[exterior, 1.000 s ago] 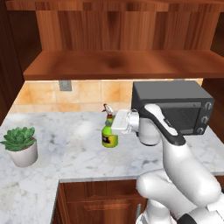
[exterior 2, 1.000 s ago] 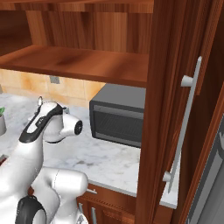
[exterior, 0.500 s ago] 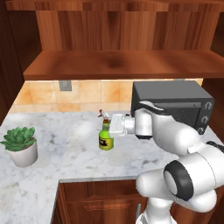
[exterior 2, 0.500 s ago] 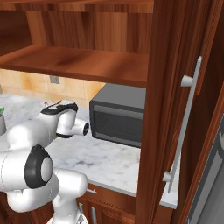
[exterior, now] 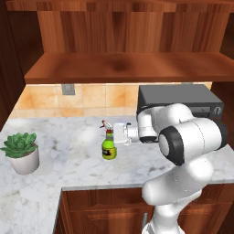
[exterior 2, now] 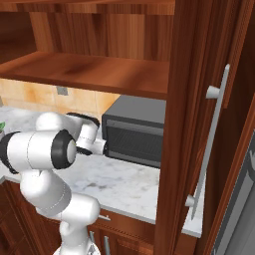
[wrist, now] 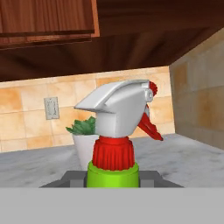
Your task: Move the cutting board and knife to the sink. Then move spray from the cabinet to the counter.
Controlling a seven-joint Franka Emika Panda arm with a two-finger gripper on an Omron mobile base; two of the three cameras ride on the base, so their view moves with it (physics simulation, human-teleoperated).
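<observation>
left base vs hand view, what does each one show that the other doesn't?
Left base view: the whole spray bottle standing on the white marble counter, its green body and dark label, the white arm reaching to its neck, the black oven and the empty cabinet shelf.

Hand view: the white-and-red trigger head up close, with the red collar and green neck at the bottom.

Both: the spray, the potted succulent, the wall outlet, the tan tile backsplash and the marble counter.
</observation>
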